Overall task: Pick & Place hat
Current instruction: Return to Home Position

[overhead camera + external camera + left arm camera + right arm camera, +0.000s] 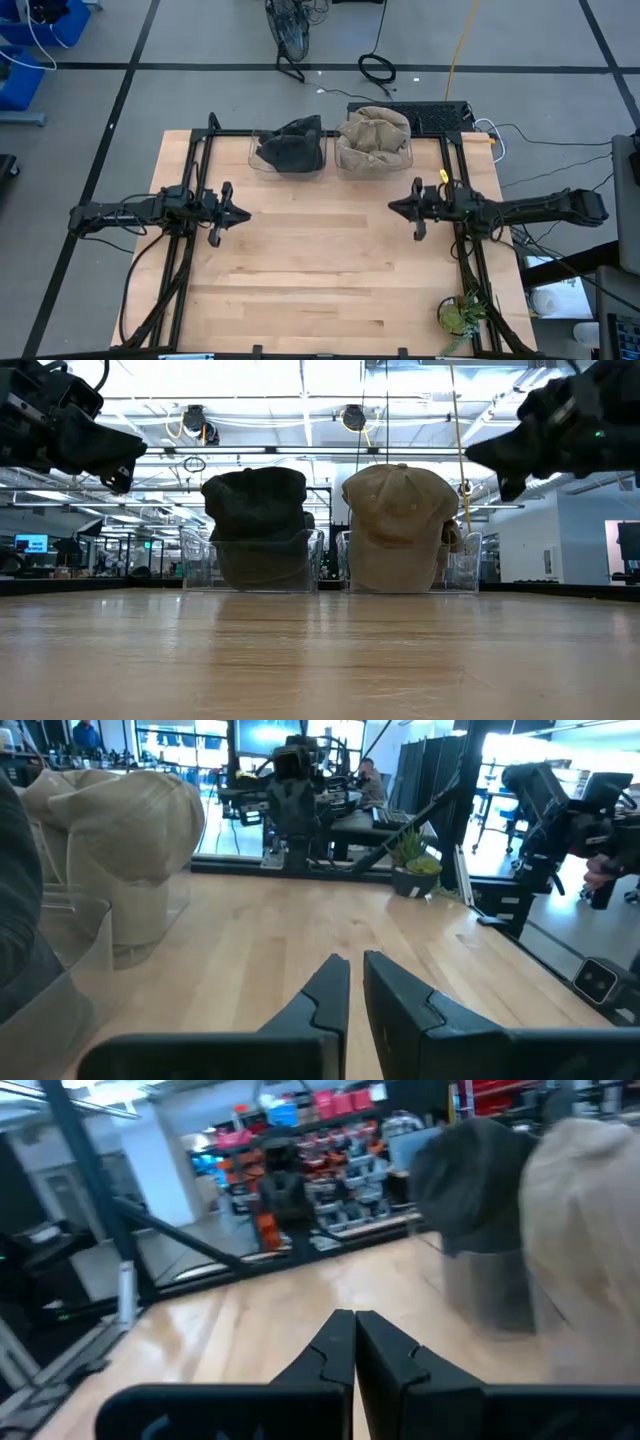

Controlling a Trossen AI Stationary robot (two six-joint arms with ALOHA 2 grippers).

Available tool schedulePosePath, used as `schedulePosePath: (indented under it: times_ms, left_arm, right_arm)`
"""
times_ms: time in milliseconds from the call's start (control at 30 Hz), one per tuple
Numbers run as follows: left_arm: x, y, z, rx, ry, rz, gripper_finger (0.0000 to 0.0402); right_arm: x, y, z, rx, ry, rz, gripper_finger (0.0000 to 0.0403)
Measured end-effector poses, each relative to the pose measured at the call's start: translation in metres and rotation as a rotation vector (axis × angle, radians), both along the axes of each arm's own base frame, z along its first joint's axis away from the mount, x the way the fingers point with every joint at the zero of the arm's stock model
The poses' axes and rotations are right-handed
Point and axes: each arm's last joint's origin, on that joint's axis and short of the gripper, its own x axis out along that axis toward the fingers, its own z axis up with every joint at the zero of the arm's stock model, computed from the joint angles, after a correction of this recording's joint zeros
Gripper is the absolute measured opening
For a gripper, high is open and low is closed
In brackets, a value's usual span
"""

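Observation:
A dark hat (293, 148) sits in a clear bin (255, 160) at the table's far edge, and a tan hat (372, 140) sits in the clear bin beside it, to the right. In the low view the dark hat (255, 525) and tan hat (398, 525) stand upright in their bins. My left gripper (240, 213) hovers over the table's left part, shut and empty; its fingers (355, 982) nearly meet. My right gripper (392, 207) hovers over the right part, shut and empty (354, 1335). Both are above the table, near of the bins.
Bare wooden tabletop (320, 270) lies between and near of the two grippers. A small potted plant (461, 314) stands at the near right corner. A keyboard (430, 115) lies behind the tan hat's bin. Black frame rails (195, 180) run along both sides.

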Motion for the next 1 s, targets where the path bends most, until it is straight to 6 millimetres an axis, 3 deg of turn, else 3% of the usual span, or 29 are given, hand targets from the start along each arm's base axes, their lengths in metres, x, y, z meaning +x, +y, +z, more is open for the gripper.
schedulePosePath:
  times_ms: [633, 1000]
  left_arm:
    - [0.0, 0.0, 0.0, 0.0, -0.001, 0.0, 0.0042]
    - [0.0, 0.0, 0.001, 0.001, -0.002, 0.001, 0.0042]
  right_arm:
    - [-0.028, 0.01, 0.0, -0.23, 0.034, 0.101, 0.0]
    - [-0.035, 0.011, -0.006, -0.167, 0.081, 0.134, 0.0]
